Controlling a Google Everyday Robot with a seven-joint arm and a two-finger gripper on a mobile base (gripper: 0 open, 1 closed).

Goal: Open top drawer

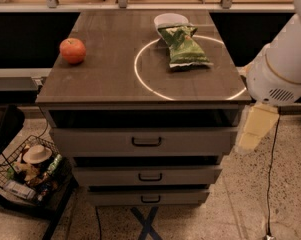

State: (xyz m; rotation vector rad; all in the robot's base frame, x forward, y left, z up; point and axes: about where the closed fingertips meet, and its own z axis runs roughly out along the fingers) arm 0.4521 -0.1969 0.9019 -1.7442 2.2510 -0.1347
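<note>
- At right edge of view, just beside the table's (105,81) front-right corner, hangs the tool (255,130): a pale cream piece pointing down and slightly left under the white arm's (282,64) rounded joint.
- Tool sits about level w/ the top drawer's front but off to its right, apart from the handle. Whether it touches the table's side: can't tell.
- Tool state: can't tell if spread or pressed together.
- Top drawer (195,143): grey front, widest of the three, directly under the wooden top, w/ a dark gap btwn the top's edge and the front's upper edge.
- Handle (146,141): small, black, rectangular, at centre of the top drawer's front.
- Middle drawer (190,175) and bottom drawer (182,197): grey, each narrower than the one above, each w/ a similar black pull at centre.
- Apple (72,50): red-orange, on the table's left side, near the left edge, well apart from the other items.
- Snack bag (184,46): green, lying flat right of centre toward the back, its lower end inside the white ring (136,66).
- White ring: thin circle on the right half of the top; its front-right arc reaches the table's edge near the arm.
- Bowl (170,20): white, behind the bag, touching it and partly covered by the bag's rear end.
- Wire basket (7,156): lower left on the floor, holding mixed items incl. a pale hat-shaped thing.
- Black cable (270,184): runs down the speckled floor at right, below the tool.
- Blue X mark (147,224): on the floor in front of the bottom drawer.
</note>
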